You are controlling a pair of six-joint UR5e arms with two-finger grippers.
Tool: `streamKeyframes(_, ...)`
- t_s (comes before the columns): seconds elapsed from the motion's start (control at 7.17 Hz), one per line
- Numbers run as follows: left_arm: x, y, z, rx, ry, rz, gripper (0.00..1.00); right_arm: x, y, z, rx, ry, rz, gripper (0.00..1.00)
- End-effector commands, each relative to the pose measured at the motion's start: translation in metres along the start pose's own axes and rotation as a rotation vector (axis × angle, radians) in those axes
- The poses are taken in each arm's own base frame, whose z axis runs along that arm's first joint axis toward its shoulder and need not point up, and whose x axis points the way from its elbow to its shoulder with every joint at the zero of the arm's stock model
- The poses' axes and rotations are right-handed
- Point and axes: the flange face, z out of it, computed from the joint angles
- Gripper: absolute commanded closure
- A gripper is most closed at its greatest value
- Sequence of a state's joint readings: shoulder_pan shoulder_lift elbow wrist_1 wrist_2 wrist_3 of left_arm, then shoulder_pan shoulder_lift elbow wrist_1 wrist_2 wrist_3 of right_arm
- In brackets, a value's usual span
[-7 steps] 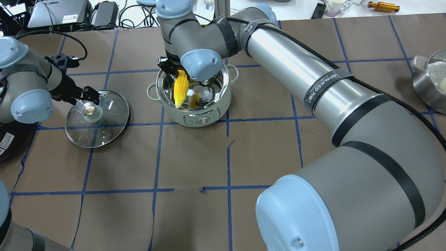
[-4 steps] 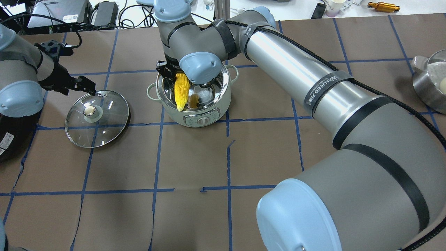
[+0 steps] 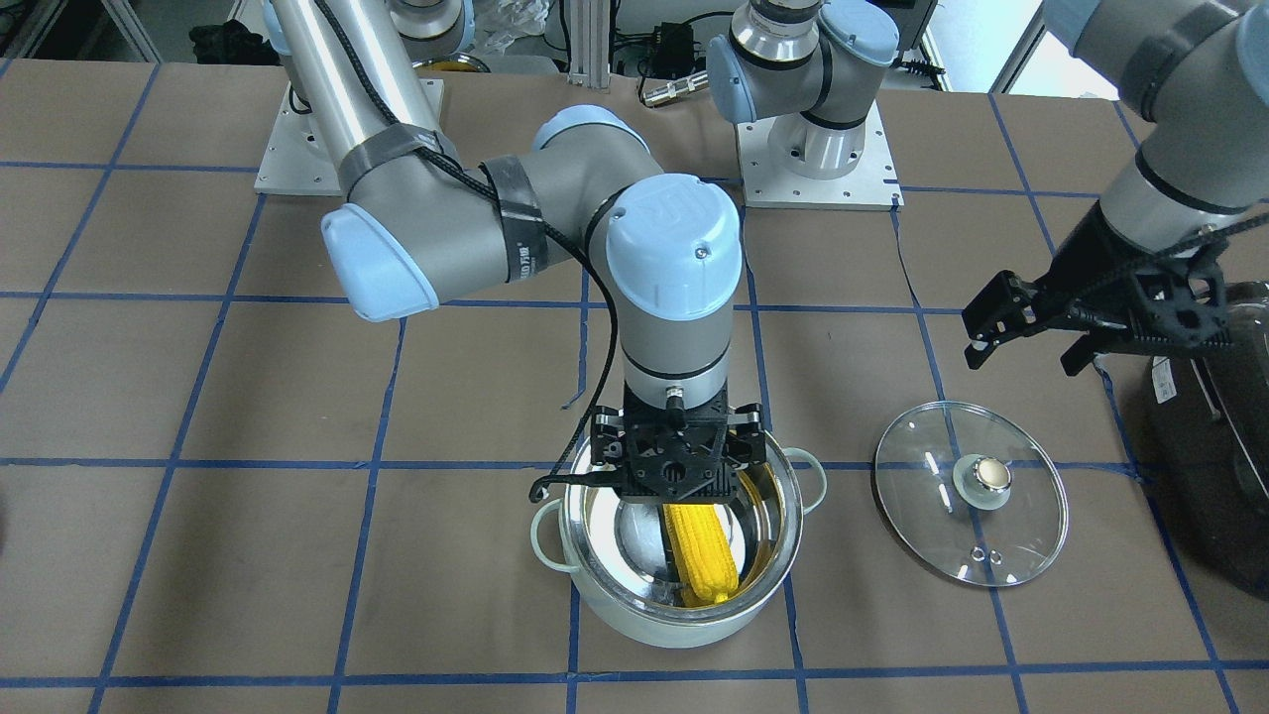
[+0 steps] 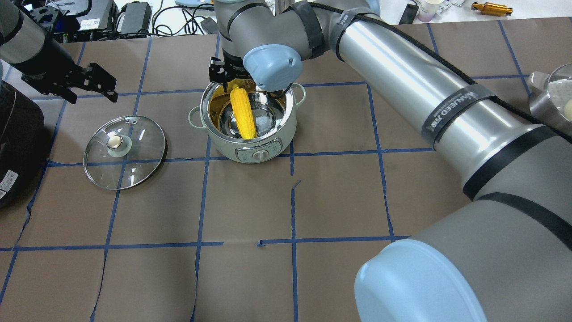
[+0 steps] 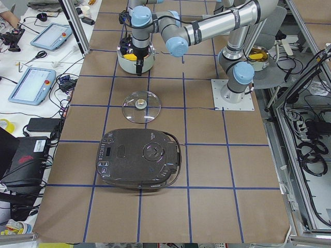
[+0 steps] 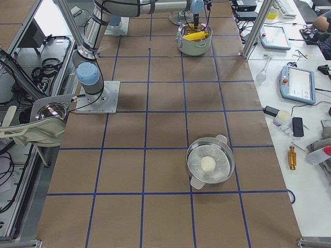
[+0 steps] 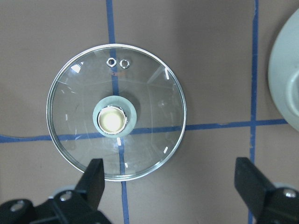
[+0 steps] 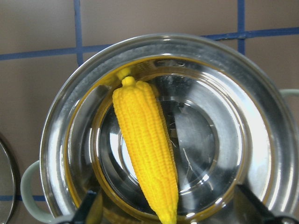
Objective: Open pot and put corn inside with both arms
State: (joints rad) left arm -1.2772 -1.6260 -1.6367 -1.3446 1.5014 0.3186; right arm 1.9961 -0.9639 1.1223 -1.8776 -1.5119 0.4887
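Observation:
The pale mint pot [image 4: 268, 145] stands open on the table, and the yellow corn [image 4: 243, 114] lies loose inside it, slanted across the steel bottom. The right wrist view shows the corn [image 8: 147, 149] free within the pot's rim [image 8: 261, 93]. My right gripper [image 4: 230, 85] hovers open over the pot's far rim, fingers spread either side of the corn [image 3: 701, 555]. The glass lid [image 4: 136, 156] lies flat to the pot's left, knob up. My left gripper [image 4: 91, 91] is open and empty, raised above and behind the lid [image 7: 149, 116].
A large black appliance [image 4: 13, 134] sits at the table's left edge, close to the lid. A steel pot with a white ball [image 6: 209, 165] stands far to the right. Blue tape lines cross the brown table cover.
The right gripper has opened and let go of the corn, which dropped from a tilted hold to lie in the pot. The left gripper has lifted up and back from the lid.

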Motion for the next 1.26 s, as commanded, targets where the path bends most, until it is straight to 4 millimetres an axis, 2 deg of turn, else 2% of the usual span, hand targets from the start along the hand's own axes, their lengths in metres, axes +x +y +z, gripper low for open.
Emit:
streamKeyframes(0.0,0.053,0.026,-0.049,0.049,-0.003,-0.021,0.00,0.079,-0.021,-0.058,-0.037,0.054,0.002,0.00)
streamKeyframes(0.14,0.077,0.032,-0.057,0.065,0.005,-0.044,0.00,0.127,-0.032,-0.087,-0.010,0.077,-0.003,0.00)
streamKeyframes(0.28,0.101,0.034,-0.055,0.060,0.015,-0.079,0.00,0.181,-0.036,-0.107,-0.005,0.085,-0.004,0.00)
streamKeyframes(0.42,0.130,0.043,-0.063,0.072,0.026,-0.062,0.00,0.233,-0.027,-0.137,0.015,0.090,-0.022,0.00)
streamKeyframes(0.56,0.164,0.050,-0.063,0.068,0.035,0.002,0.00,0.276,-0.009,-0.158,-0.005,0.100,0.001,0.00)
streamKeyframes(0.7,0.191,0.058,-0.064,0.069,0.037,0.004,0.00,0.296,0.015,-0.180,-0.023,0.114,0.019,0.00)
streamKeyframes(0.84,0.189,0.058,-0.063,0.075,-0.038,0.004,0.00,0.299,0.030,-0.200,-0.012,0.120,0.000,0.00)
streamKeyframes(0.98,0.187,0.050,-0.065,0.090,-0.036,0.000,0.00,0.299,0.031,-0.200,-0.015,0.122,-0.001,0.00)
streamKeyframes(1.12,0.187,0.035,-0.073,0.103,-0.037,-0.002,0.00,0.300,0.034,-0.201,-0.016,0.123,-0.001,0.00)
